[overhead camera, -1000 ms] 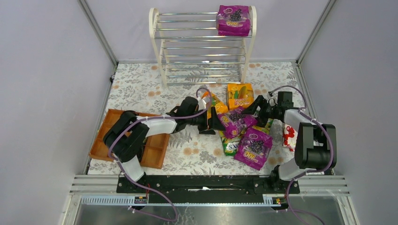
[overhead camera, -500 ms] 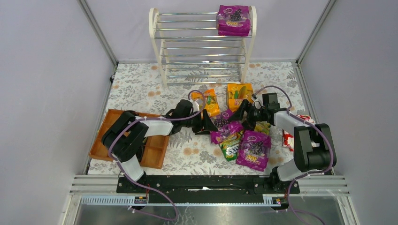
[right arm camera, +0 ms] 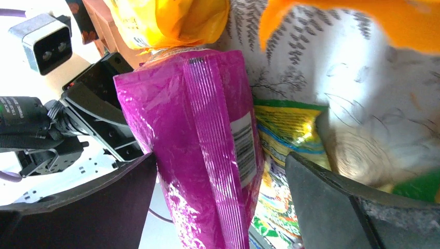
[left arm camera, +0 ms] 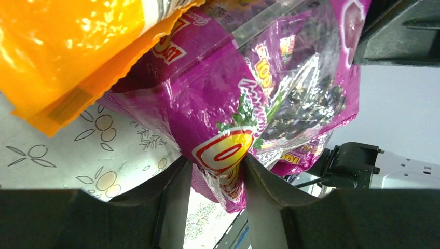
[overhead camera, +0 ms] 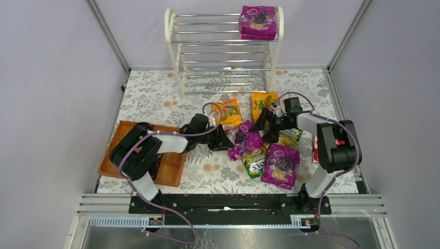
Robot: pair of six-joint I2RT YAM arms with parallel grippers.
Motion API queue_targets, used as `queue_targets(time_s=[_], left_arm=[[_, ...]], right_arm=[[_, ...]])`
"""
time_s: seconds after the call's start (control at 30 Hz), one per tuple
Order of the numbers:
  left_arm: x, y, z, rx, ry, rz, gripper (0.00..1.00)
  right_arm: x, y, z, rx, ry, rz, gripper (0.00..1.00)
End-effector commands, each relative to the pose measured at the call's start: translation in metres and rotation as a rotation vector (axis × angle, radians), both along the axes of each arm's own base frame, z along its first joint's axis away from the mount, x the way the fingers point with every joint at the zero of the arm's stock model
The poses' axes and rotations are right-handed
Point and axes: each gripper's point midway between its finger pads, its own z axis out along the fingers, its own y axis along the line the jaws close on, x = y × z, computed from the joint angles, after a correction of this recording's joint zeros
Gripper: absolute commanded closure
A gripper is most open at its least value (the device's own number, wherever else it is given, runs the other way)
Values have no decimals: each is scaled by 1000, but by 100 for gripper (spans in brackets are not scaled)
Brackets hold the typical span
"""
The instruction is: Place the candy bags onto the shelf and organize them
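Observation:
The shelf [overhead camera: 224, 49] stands at the back with one purple candy bag [overhead camera: 258, 22] on its top tier. My left gripper [overhead camera: 224, 139] [left arm camera: 218, 179] is shut on the edge of a second purple bag [overhead camera: 244, 137] [left arm camera: 244, 104] and holds it just above the table. My right gripper [overhead camera: 264, 124] [right arm camera: 218, 171] is open, its jaws wide on either side of that same bag [right arm camera: 207, 145]. Two orange bags [overhead camera: 229, 111] [overhead camera: 262, 104], two green-yellow bags [overhead camera: 255, 160] [overhead camera: 290, 138] and a third purple bag [overhead camera: 280, 165] lie on the table.
A brown wooden tray [overhead camera: 120, 155] lies at the left under the left arm. A red bag with white flowers [overhead camera: 316, 149] lies at the right edge by the right arm. Grey walls close in both sides.
My left gripper has closed on the edge of the purple bag. My right gripper has moved leftward, and its jaws now stand around the bag.

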Motion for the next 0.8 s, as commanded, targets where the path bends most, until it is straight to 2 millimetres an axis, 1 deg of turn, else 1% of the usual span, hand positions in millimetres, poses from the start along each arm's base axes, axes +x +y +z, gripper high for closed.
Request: queue_targets(time_s=[0.0, 0.1, 0.13, 0.27, 0.4, 0.53, 0.67, 0.77], left_arm=[[-1, 13, -14, 59, -11, 26, 57], [1, 16, -16, 81, -24, 28, 57], [1, 16, -17, 86, -26, 27, 57], [1, 18, -20, 95, -26, 29, 57], [1, 18, -21, 97, -24, 27, 57], [2, 17, -18, 95, -34, 27, 57], [3, 20, -17, 109, -50, 30, 57], [4, 21, -13, 112, -63, 31, 57]], right_arm=[[-6, 23, 6, 63, -9, 116, 0], [-9, 33, 1, 36, -13, 178, 0], [-9, 35, 3, 34, -26, 193, 0], [-3, 48, 17, 61, -127, 252, 1], [-5, 58, 27, 79, -199, 325, 0], [-22, 68, 19, 96, -165, 410, 0], [-34, 70, 17, 110, -164, 446, 0], [-38, 71, 12, 84, -158, 468, 0]])
